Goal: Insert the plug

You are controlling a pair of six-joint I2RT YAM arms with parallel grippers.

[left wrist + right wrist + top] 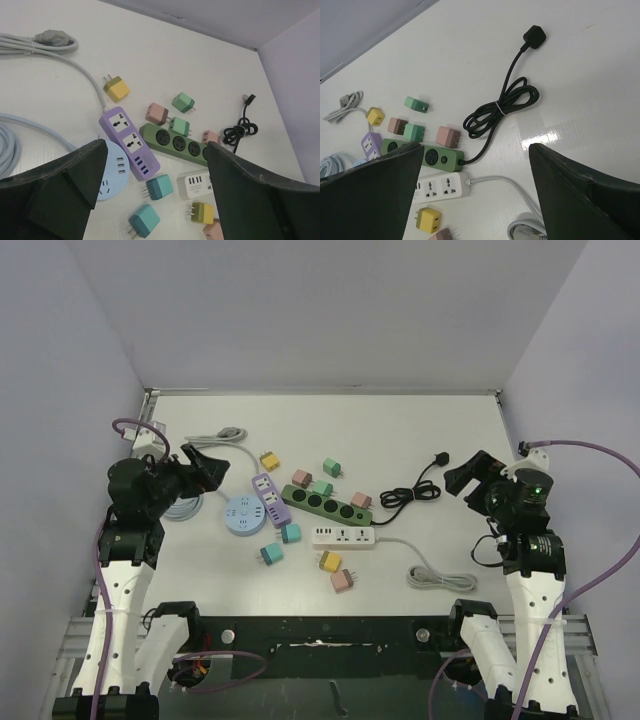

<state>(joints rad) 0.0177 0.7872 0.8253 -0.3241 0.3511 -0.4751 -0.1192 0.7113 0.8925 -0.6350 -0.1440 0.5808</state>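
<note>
Several small plug adapters lie around four power strips: purple [267, 500], green [325, 503], white [343, 536] and a round blue one [243, 515]. In the left wrist view, two teal plugs [160, 186] lie below the purple strip [131, 141], and a green plug [179, 126] touches the green strip [175, 142]. My left gripper [205, 468] [155, 147] is open and empty, above the table left of the strips. My right gripper [470, 475] [475, 147] is open and empty, right of them, over bare table.
The green strip's coiled black cable [410, 492] lies between the strips and my right gripper. A grey cable coil [440, 578] lies front right, and grey cables [215, 436] back left. Walls close in the table at the back and both sides.
</note>
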